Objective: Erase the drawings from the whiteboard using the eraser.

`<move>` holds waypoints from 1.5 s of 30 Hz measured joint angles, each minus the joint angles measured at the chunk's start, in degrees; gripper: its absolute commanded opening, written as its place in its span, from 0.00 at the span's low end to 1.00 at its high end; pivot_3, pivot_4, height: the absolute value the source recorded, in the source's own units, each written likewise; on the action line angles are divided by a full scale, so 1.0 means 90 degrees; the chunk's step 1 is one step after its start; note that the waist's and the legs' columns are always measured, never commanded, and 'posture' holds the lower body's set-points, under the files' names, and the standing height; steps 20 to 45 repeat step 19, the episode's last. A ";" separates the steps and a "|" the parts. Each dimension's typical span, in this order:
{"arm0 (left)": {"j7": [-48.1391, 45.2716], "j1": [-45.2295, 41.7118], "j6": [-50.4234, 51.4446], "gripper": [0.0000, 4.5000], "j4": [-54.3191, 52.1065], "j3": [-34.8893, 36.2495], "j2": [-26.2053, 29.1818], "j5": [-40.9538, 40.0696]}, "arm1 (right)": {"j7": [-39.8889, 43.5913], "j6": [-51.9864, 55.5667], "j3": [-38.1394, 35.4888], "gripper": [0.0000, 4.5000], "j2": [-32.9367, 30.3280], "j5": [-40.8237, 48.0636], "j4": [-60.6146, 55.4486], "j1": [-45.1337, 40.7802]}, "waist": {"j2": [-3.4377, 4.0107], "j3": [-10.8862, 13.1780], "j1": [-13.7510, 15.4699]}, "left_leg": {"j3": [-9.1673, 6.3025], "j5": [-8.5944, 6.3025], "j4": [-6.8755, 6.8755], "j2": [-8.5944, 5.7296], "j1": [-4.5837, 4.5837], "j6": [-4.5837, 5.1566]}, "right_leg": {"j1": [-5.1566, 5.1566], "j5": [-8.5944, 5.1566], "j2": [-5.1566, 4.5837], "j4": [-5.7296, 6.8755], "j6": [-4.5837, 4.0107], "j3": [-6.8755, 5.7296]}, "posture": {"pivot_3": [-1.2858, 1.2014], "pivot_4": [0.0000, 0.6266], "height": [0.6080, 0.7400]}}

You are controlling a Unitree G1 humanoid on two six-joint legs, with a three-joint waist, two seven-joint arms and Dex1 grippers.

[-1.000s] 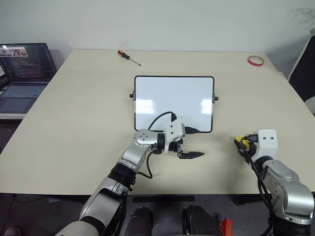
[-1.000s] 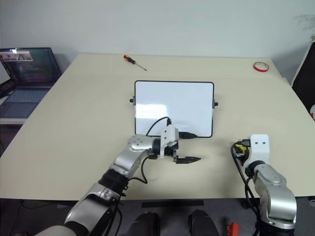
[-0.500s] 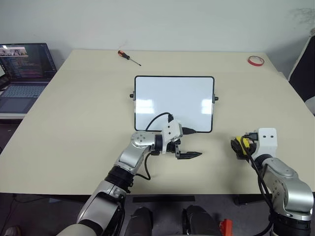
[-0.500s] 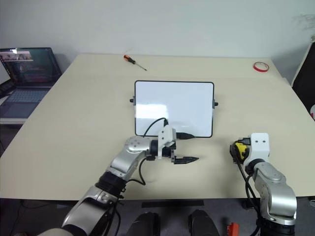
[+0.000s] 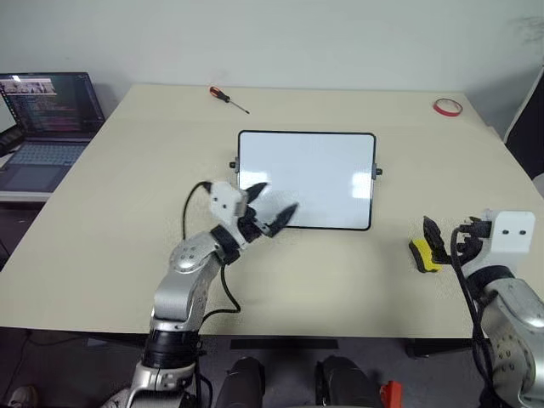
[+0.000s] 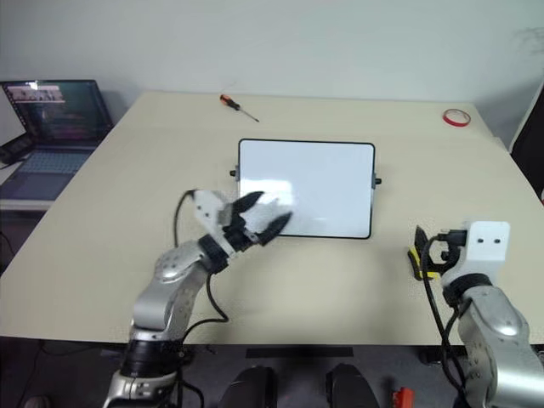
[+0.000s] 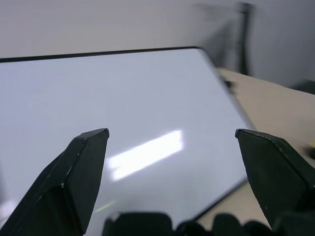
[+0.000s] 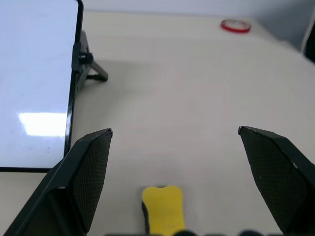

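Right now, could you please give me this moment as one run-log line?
whiteboard: wiped clean | eraser: on table, released | right gripper: open above eraser | left gripper: open, over whiteboard corner

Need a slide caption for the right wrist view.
Open right end effector above the yellow eraser lying on the table, beside the wiped whiteboard.

one whiteboard (image 5: 308,178) with two small black knobs, one on each short side. no drawings can be made out on its surface. one yellow eraser (image 5: 422,255). one table (image 5: 127,195). one screwdriver (image 5: 227,98) with a red and black handle. one red tape ring (image 5: 446,106). one open laptop (image 5: 47,115). two grippers, the left gripper (image 5: 270,208) and the right gripper (image 8: 174,182), each with two black fingers standing apart.
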 measured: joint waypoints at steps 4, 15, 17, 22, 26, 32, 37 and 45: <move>0.0922 0.1032 -0.0221 1.00 -0.0558 0.0178 -0.0159 0.0473 | 0.0227 -0.1592 0.0053 1.00 0.0359 -0.0026 0.0085 0.1094 | 0.0000 -0.0001 -0.0005 | 0.0004 -0.0002 -0.0008 0.0002 0.0003 -0.0002 | 0.0002 -0.0004 -0.0005 -0.0003 0.0001 0.0006 | 0.52 0.24 1.00; 0.2010 0.2760 -0.0495 1.00 -0.1805 0.0202 -0.0403 0.1046 | 0.0541 -0.3698 0.0434 1.00 0.0818 -0.0066 0.0615 0.2632 | 0.0000 -0.0002 0.0000 | 0.0006 -0.0003 -0.0005 0.0012 0.0012 -0.0004 | 0.0005 -0.0022 -0.0011 -0.0001 -0.0021 0.0007 | 0.52 0.24 1.00; 0.2045 0.2826 -0.0495 1.00 -0.1829 0.0160 -0.0417 0.1076 | 0.0540 -0.3820 0.0476 1.00 0.0820 -0.0048 0.0749 0.2642 | 0.0000 -0.0002 0.0002 | 0.0008 -0.0003 -0.0004 0.0011 0.0012 -0.0004 | 0.0006 -0.0022 -0.0011 -0.0001 -0.0021 0.0008 | 0.52 0.24 1.00; 0.2071 0.2824 -0.0495 1.00 -0.1843 0.0123 -0.0429 0.1083 | 0.0527 -0.3855 0.0500 1.00 0.0800 0.0016 0.0825 0.2568 | 0.0000 -0.0002 0.0002 | 0.0009 -0.0003 -0.0003 0.0010 0.0012 -0.0004 | 0.0006 -0.0022 -0.0010 -0.0001 -0.0021 0.0008 | 0.52 0.24 1.00; 0.2071 0.2824 -0.0495 1.00 -0.1843 0.0123 -0.0429 0.1083 | 0.0527 -0.3855 0.0500 1.00 0.0800 0.0016 0.0825 0.2568 | 0.0000 -0.0002 0.0002 | 0.0009 -0.0003 -0.0003 0.0010 0.0012 -0.0004 | 0.0006 -0.0022 -0.0010 -0.0001 -0.0021 0.0008 | 0.52 0.24 1.00; 0.2071 0.2824 -0.0495 1.00 -0.1843 0.0123 -0.0429 0.1083 | 0.0527 -0.3855 0.0500 1.00 0.0800 0.0016 0.0825 0.2568 | 0.0000 -0.0002 0.0002 | 0.0009 -0.0003 -0.0003 0.0010 0.0012 -0.0004 | 0.0006 -0.0022 -0.0010 -0.0001 -0.0021 0.0008 | 0.52 0.24 1.00; 0.2071 0.2824 -0.0495 1.00 -0.1843 0.0123 -0.0429 0.1083 | 0.0527 -0.3855 0.0500 1.00 0.0800 0.0016 0.0825 0.2568 | 0.0000 -0.0002 0.0002 | 0.0009 -0.0003 -0.0003 0.0010 0.0012 -0.0004 | 0.0006 -0.0022 -0.0010 -0.0001 -0.0021 0.0008 | 0.52 0.24 1.00; 0.2071 0.2824 -0.0495 1.00 -0.1843 0.0123 -0.0429 0.1083 | 0.0527 -0.3855 0.0500 1.00 0.0800 0.0016 0.0825 0.2568 | 0.0000 -0.0002 0.0002 | 0.0009 -0.0003 -0.0003 0.0010 0.0012 -0.0004 | 0.0006 -0.0022 -0.0010 -0.0001 -0.0021 0.0008 | 0.52 0.24 1.00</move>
